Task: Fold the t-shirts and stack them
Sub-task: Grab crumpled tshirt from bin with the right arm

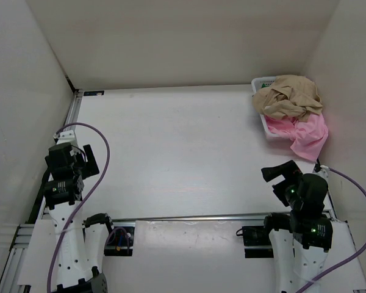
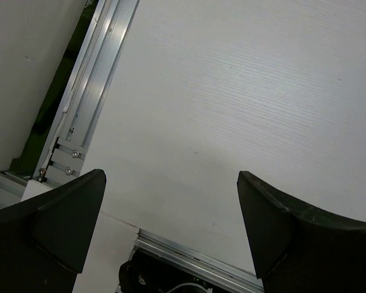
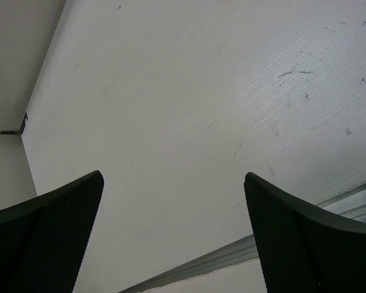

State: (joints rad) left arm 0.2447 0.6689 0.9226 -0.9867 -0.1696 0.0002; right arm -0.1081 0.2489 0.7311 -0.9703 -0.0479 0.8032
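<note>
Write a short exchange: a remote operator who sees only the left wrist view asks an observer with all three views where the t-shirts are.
Operator: My view shows only bare table. Where are the shirts?
Observer: A tan shirt sits crumpled on top of a white basket at the table's far right corner.
Operator: Is that the only one showing?
Observer: No. A pink shirt lies beneath the tan one and spills out over the basket's near side.

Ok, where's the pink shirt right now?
Top view, far right of the table: the pink t-shirt spills over the near edge of the white basket, partly under the tan t-shirt.
</note>
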